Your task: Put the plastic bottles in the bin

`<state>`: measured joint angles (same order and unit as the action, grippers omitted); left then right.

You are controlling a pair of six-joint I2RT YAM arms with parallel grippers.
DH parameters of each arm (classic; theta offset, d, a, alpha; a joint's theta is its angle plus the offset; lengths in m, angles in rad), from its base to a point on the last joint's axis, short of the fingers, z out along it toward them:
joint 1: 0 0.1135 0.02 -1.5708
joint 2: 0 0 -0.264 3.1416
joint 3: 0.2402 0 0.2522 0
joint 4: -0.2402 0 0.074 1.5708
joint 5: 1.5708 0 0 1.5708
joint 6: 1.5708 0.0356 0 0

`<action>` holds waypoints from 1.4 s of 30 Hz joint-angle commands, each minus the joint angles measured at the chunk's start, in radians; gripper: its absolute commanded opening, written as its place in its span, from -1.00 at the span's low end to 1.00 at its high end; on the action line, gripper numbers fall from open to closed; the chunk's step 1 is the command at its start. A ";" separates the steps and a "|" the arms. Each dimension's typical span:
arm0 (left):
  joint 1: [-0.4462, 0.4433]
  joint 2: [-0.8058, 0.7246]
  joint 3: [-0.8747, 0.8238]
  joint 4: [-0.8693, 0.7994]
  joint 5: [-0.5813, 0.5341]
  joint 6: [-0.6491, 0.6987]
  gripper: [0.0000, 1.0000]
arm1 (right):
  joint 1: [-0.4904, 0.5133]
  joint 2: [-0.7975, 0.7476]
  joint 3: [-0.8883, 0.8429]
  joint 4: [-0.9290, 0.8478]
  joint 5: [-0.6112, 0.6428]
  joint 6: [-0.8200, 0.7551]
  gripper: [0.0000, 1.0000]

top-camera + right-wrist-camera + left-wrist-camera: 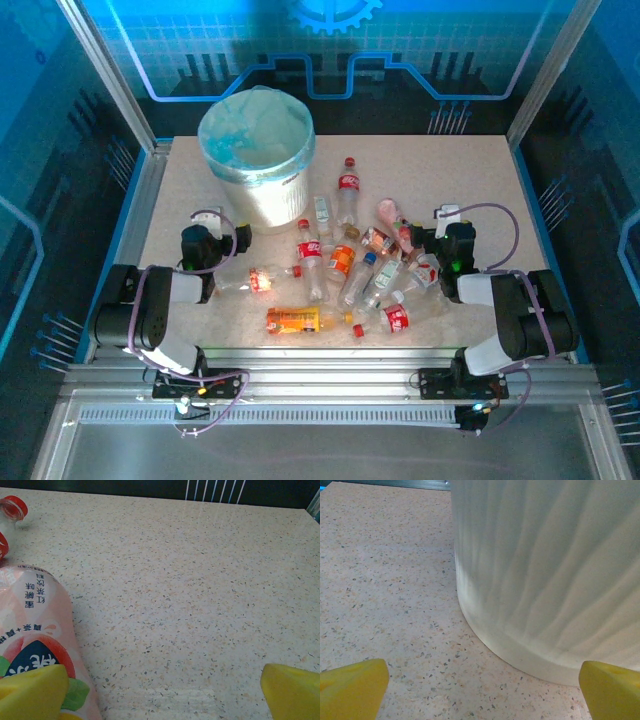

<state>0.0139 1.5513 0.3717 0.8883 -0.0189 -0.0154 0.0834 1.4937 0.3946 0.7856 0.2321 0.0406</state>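
Left fingers (350,690) and right fingers (295,692) wide apart, empty, near bin (270,200) and plastic bottles (342,260).

bin (262,205): translucent whitish, upright | plastic bottles (343,260): clear, colour-capped, lying scattered just right of bin

Top camera: high, looks down on whole worktop (480,190).
Left wrist camera: low, close to the bin (545,580) wall.
Right wrist camera: low, beside a pink bottle (35,625).
Shared: the worktop.
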 commanded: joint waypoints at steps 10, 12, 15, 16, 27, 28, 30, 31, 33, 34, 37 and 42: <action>0.005 -0.126 -0.102 0.128 -0.093 -0.022 0.98 | 0.015 -0.189 0.106 -0.341 0.027 0.010 1.00; -0.002 -0.188 -0.126 0.116 -0.091 -0.019 0.98 | 0.010 -0.240 0.202 -0.577 0.026 0.053 1.00; -0.011 -0.337 -0.099 -0.092 -0.137 -0.052 0.98 | 0.023 -0.315 0.293 -0.839 0.030 0.111 0.98; -0.014 -0.393 -0.072 -0.200 -0.146 -0.056 0.98 | 0.031 -0.348 0.306 -0.900 0.019 0.128 0.96; -0.126 -0.757 0.229 -0.947 -0.318 -0.190 0.86 | 0.164 -0.628 0.516 -1.527 -0.135 0.294 0.67; -0.150 -0.778 0.267 -1.009 -0.309 -0.196 0.84 | 0.195 -0.644 0.544 -1.581 -0.136 0.292 0.62; -0.200 -0.810 0.335 -1.121 -0.298 -0.201 0.81 | 0.261 -0.663 0.604 -1.661 -0.143 0.267 0.54; -0.230 -0.819 0.369 -1.171 -0.290 -0.197 0.80 | 0.297 -0.664 0.647 -1.701 -0.143 0.241 0.50; -0.291 -0.835 0.434 -1.255 -0.287 -0.182 0.78 | 0.368 -0.649 0.738 -1.776 -0.119 0.190 0.46; -0.323 -0.841 0.467 -1.291 -0.287 -0.168 0.78 | 0.399 -0.632 0.791 -1.818 -0.117 0.148 0.45; -0.409 -0.843 0.556 -1.378 -0.282 -0.108 0.77 | 0.486 -0.576 0.921 -1.924 -0.117 0.004 0.48; -0.518 -0.833 0.676 -1.514 -0.190 0.045 0.75 | 0.612 -0.527 0.973 -2.008 -0.121 -0.368 0.58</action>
<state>-0.4671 0.7189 0.9943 -0.4767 -0.2695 -0.0860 0.6472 0.9451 1.3582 -1.0786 0.1188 -0.0608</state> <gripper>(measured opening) 0.877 0.784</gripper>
